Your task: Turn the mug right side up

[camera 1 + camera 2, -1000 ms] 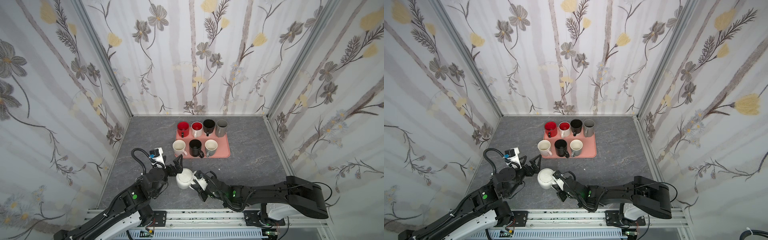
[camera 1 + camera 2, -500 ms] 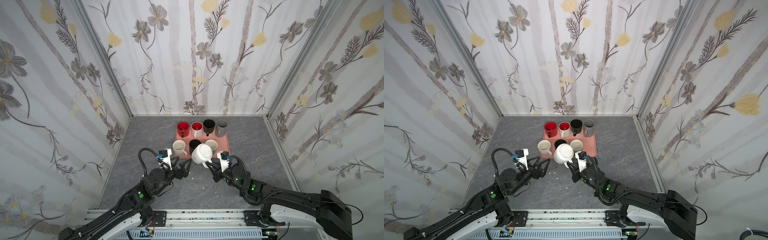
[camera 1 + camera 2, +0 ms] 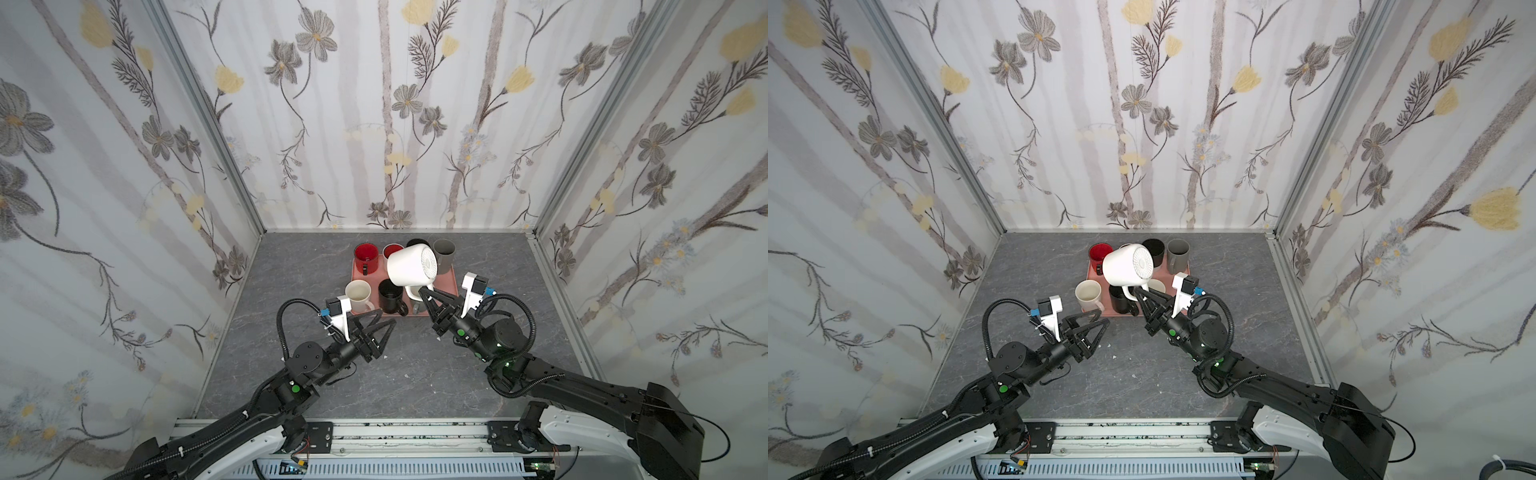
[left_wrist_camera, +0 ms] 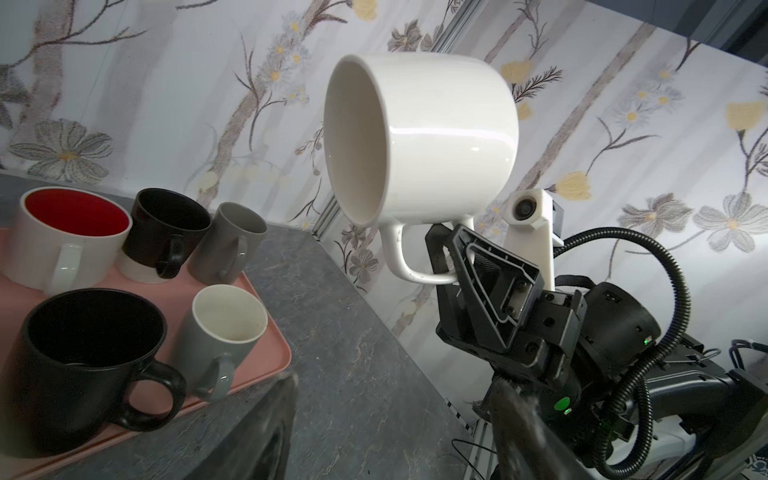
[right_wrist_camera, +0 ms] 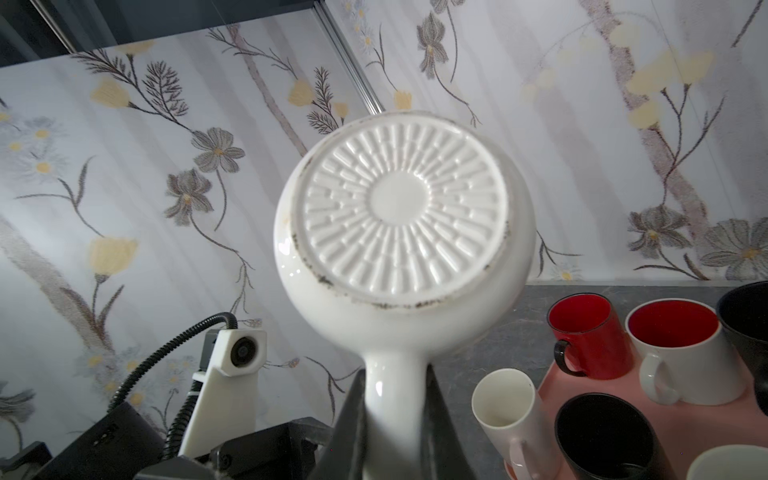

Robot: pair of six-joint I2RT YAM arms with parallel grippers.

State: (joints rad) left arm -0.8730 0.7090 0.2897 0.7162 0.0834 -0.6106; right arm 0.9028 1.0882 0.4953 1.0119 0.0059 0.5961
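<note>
One white mug (image 3: 409, 266) hangs on its side in mid-air, raised clear of the grey surface (image 3: 415, 374) and near a pink tray (image 4: 266, 353) of other mugs. The right pincer (image 3: 424, 293) is clamped tight on its handle (image 4: 390, 249), which points down. The mouth faces the left arm and the ribbed base (image 5: 403, 208) faces the right wrist camera. The left pincer (image 3: 386, 318) waits low and apart, jaws parted, holding nothing.

The turn looks about half made. Doing the rest well means rolling the wrist slowly until the mouth points up, since a grip on the handle alone may let the heavy body swing or slip. The mug should keep wide of the crowded tray, come down over bare surface, and be let go only once its base sits flat.

At the back of the tray stand a red mug (image 3: 365, 255), a white one with a red inside (image 4: 70, 237), a black mug (image 4: 166, 232) and a grey mug (image 4: 226, 245). In front are a cream mug (image 3: 358, 293), a large black mug (image 4: 87, 357) and a grey mug with a pale inside (image 4: 224, 328). All are mouth-up. Whether the cream mug stands on the tray or just off its corner is unclear. Every inside that shows looks empty, the white mug's included.
</note>
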